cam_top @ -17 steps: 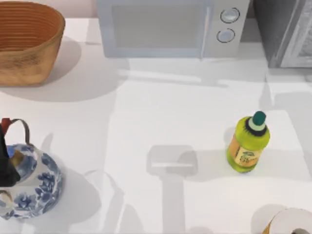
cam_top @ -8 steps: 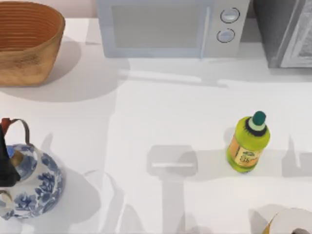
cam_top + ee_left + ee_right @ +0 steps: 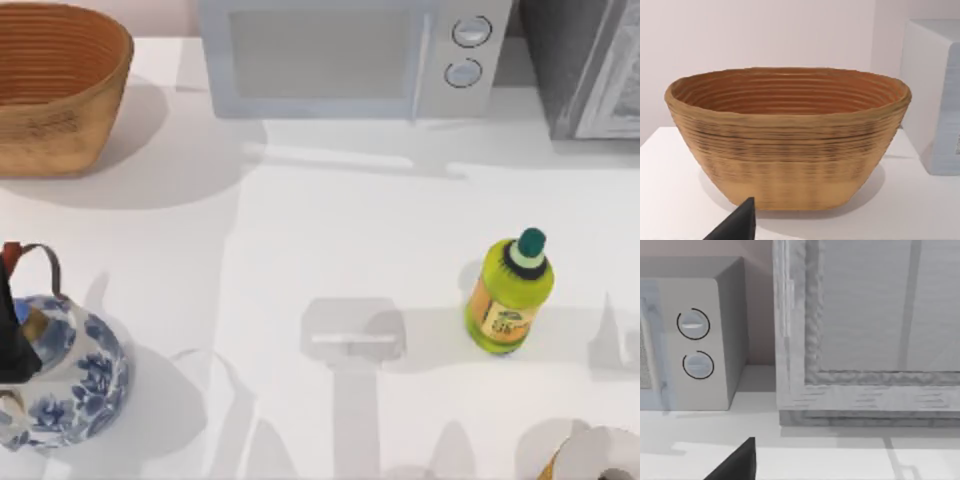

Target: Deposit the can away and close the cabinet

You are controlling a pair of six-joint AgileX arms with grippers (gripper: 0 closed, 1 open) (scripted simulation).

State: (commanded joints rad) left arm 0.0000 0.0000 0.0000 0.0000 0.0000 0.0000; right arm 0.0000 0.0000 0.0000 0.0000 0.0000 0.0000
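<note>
The grey cabinet (image 3: pixel 590 70) stands at the table's back right corner. In the right wrist view its framed front (image 3: pixel 865 340) faces the camera and looks closed. The can is hidden. A dark part of my right gripper (image 3: pixel 735 462) sits low over the table, some way in front of the cabinet and touching nothing. My left arm (image 3: pixel 12 340) is parked at the left edge beside the teapot. A dark part of my left gripper (image 3: pixel 737 225) points toward the wicker basket (image 3: pixel 790 135), well short of it.
A white microwave (image 3: pixel 350 55) stands at the back middle and the wicker basket (image 3: pixel 55 85) at the back left. A blue-and-white teapot (image 3: pixel 70 375) is at the front left. A yellow-green bottle (image 3: pixel 510 295) stands right of centre, and a white roll (image 3: pixel 600 460) lies at the front right edge.
The broad shadow over the table's right side has shrunk to a thin sliver near the right edge. The bottle, teapot, basket and left arm have not moved.
</note>
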